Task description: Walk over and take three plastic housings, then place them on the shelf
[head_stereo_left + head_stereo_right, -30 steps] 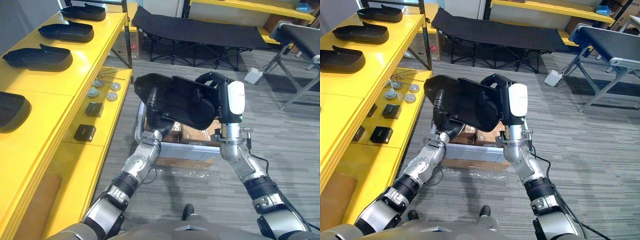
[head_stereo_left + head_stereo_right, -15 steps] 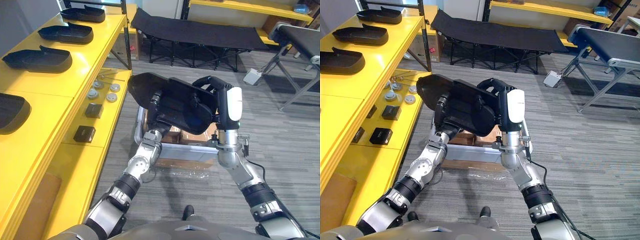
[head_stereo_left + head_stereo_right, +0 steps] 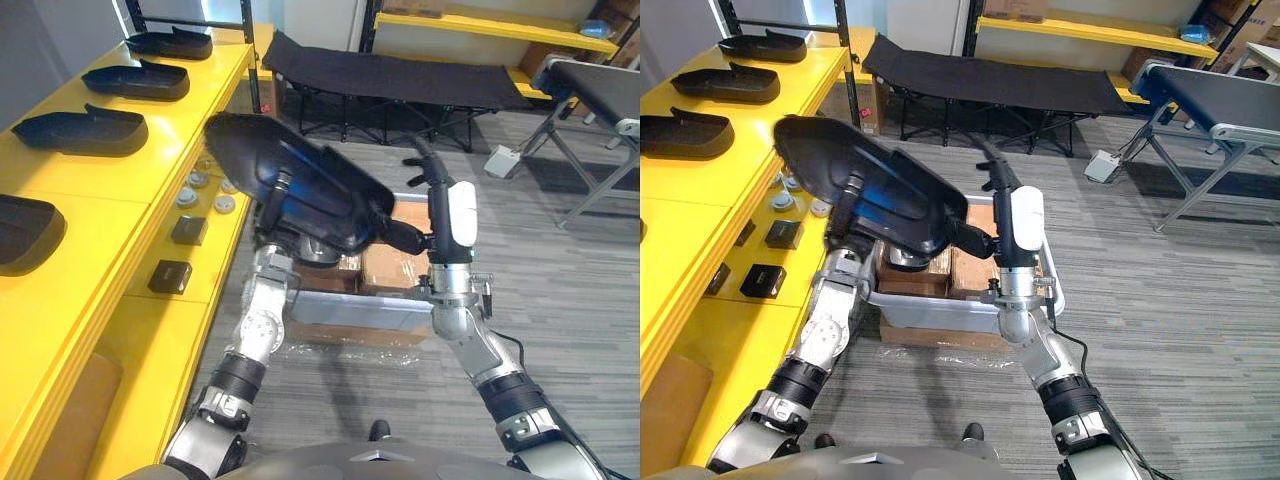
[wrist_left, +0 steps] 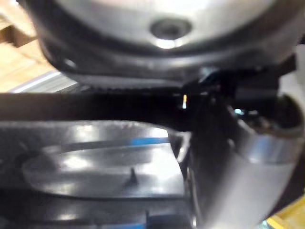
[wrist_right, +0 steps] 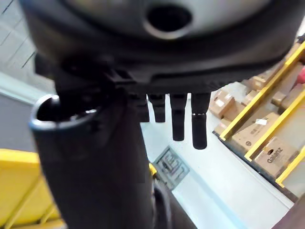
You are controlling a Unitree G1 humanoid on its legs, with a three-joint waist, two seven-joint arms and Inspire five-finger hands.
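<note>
Silver-grey arms [image 3: 250,340], dark white-covered right hand [image 3: 438,200]

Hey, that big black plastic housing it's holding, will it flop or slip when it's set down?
Probably stiff: the black plastic housing holds its shape overhanging the left hand. Likely light, being a thin hollow shell. Its glossy surface may slip.
</note>
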